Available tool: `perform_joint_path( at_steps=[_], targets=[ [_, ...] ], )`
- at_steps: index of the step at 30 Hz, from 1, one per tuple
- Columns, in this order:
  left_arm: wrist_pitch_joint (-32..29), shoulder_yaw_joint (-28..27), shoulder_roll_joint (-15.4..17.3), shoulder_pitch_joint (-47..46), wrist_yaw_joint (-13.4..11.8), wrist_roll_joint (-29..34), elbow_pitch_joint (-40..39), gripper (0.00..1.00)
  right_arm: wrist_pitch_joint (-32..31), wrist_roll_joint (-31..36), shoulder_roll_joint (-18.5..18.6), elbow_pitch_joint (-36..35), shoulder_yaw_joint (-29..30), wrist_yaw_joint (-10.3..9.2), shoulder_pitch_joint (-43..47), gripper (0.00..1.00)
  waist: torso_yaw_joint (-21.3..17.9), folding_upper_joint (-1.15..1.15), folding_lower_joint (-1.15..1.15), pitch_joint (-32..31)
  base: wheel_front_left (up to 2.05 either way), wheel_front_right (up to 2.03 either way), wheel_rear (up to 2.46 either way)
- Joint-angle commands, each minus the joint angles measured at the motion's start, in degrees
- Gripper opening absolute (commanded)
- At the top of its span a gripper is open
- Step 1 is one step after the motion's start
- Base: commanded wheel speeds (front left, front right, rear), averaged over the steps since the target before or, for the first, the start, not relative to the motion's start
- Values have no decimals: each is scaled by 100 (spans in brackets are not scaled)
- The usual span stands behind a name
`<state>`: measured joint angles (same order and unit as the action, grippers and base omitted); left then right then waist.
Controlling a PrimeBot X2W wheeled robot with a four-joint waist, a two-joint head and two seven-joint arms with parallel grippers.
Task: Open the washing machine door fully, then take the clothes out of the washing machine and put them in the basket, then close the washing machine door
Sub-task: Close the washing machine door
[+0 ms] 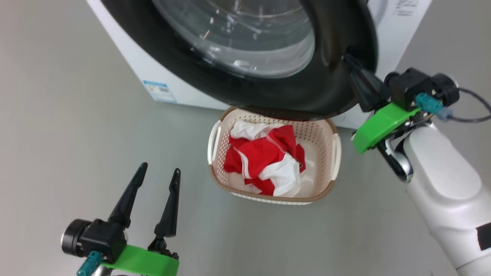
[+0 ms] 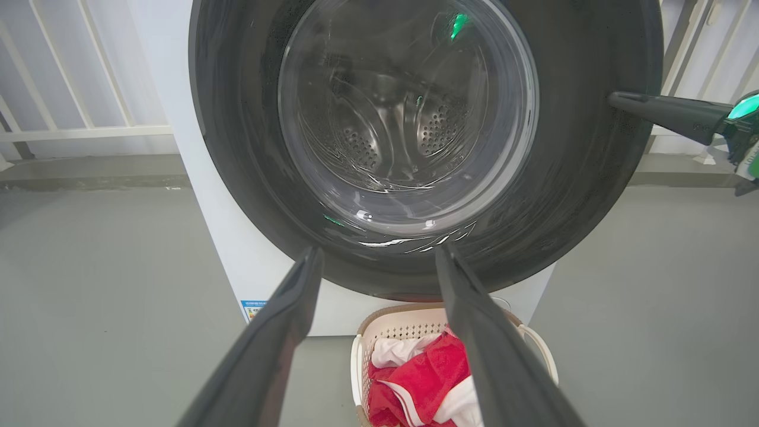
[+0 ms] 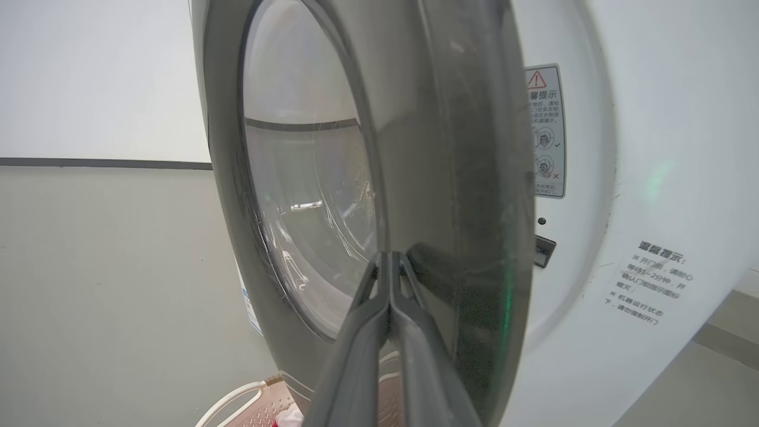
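Observation:
The washing machine door [image 1: 307,96], a black rim around a glass bowl, stands partly open on the white washing machine [image 1: 145,65]. In the right wrist view a gap shows between the door [image 3: 462,148] and the machine front [image 3: 652,178]. My right gripper [image 1: 346,58] is shut with nothing in it, its tips pressed on the rim's right side [image 3: 388,256]. The red and white clothes [image 1: 264,153] lie in the cream basket [image 1: 320,134] on the floor below the door. My left gripper [image 1: 159,168] hangs open and empty at the lower left, facing the door [image 2: 237,118]. Through the glass, the steel drum [image 2: 391,130] shows no clothes.
The basket [image 2: 397,326] sits tight under the door's lower rim. Grey floor spreads to the left and front of the machine. A white railing [image 2: 77,130] runs behind the machine on the left. Warning labels [image 3: 545,130] and a latch slot [image 3: 544,250] sit on the machine front.

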<state>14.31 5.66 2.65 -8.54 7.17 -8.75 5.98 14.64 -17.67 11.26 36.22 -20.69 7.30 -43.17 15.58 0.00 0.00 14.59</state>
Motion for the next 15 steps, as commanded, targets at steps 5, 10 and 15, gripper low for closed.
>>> perform_joint_path(
  at_steps=[5,10,15],
  targets=[
    [69,-164,70,-241,31,-43,-104,100,36,-36,97,0,47,19,-371,0,199,0,0,325,0,0,0],
    [69,-101,64,-350,31,-72,-69,100,36,68,178,186,197,19,-694,0,222,0,0,508,0,0,0],
    [69,-16,51,-527,31,-138,10,100,36,165,219,326,460,19,-1084,0,308,0,0,733,0,0,0]
  ],
)
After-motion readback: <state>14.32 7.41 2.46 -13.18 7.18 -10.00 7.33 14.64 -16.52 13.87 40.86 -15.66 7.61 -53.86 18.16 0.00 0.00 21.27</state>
